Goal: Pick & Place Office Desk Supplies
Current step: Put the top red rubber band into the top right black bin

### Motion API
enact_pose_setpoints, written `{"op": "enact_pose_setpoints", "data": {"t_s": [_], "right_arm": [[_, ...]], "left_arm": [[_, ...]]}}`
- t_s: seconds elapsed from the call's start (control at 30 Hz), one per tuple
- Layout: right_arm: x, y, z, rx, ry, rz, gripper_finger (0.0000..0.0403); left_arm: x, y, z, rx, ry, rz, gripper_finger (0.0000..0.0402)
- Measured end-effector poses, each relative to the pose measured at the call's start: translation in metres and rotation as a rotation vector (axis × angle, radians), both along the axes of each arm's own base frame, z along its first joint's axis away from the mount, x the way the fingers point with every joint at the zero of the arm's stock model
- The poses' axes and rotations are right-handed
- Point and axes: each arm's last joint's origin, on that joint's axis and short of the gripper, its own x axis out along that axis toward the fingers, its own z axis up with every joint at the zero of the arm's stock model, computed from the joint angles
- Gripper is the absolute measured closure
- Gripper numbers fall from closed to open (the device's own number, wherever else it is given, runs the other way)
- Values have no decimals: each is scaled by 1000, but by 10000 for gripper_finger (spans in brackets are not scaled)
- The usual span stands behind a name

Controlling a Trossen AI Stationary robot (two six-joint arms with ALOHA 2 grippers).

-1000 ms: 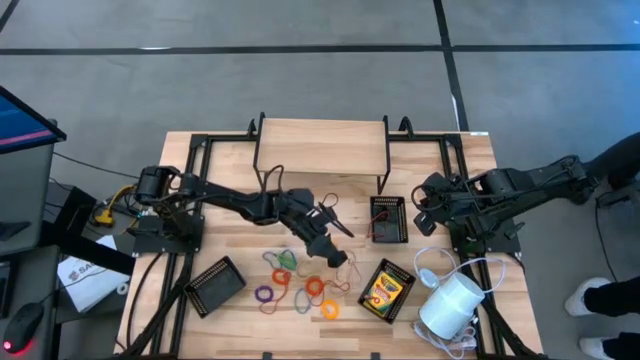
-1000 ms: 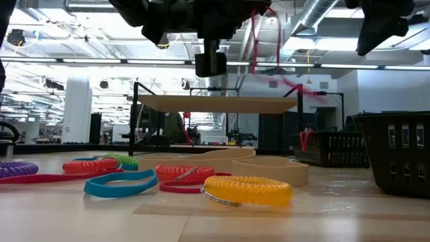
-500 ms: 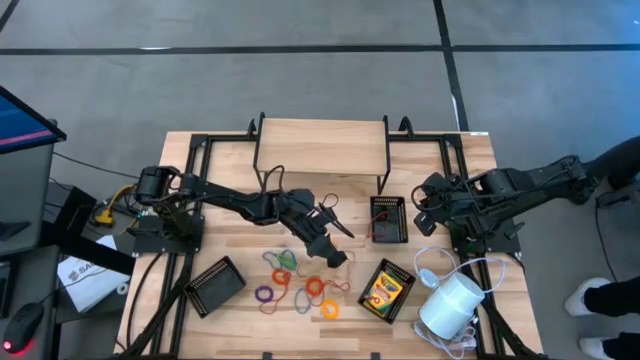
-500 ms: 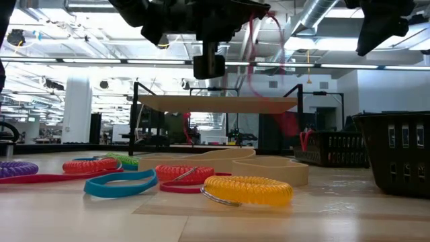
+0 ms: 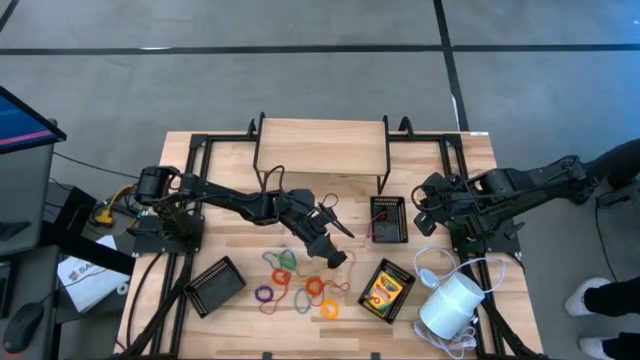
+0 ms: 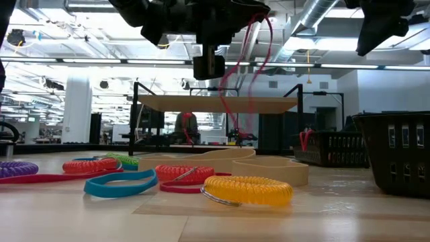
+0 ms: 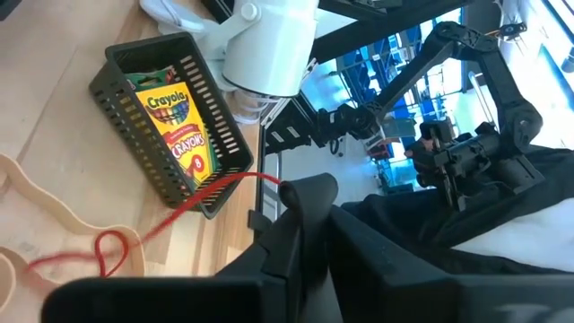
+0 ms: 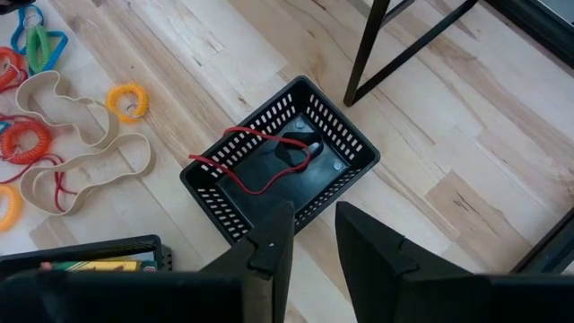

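**A:** Where is the left gripper?

**B:** Out over the middle of the counter, above the scatter of coloured elastic loops. Its fingers are pinched almost together on a thin red elastic loop.

**A:** Is the loop off the wood?

**B:** Mostly. In the low view it dangles from the gripper as long, slack red strands. I cannot tell whether its lower end touches the counter.

**A:** And the crayons?

**B:** One yellow-and-green crayon box lies inside a black mesh tray, label up, just beside the white cylinder with its cord. The tray sits on the near right part of the counter (the left wrist view shows the box's lettering clearly).

**A:** What about the right gripper?

**B:** It hangs over the right side of the counter, looking down on a second mesh tray. Its fingers stand a little apart with nothing between them.

**A:** Is that tray holding anything?

**B:** Another red loop lies in it, draped partly over the rim.

**A:** Anything else on the counter?

**B:** A third mesh tray sits at the near left. Close to the low camera lie a yellow coiled loop, a blue loop and wide tan bands.
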Motion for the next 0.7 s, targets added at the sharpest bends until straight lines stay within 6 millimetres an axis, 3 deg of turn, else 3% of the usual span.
{"op": "enact_pose_setpoints", "data": {"t_s": [0.47,0.7], "right_arm": [[0,0,0,4,1,2,319],[0,0,0,6,2,3,319]], "left_arm": [[0,0,0,-6,1,-11,352],[0,-1,0,-10,1,-26,395]]}}
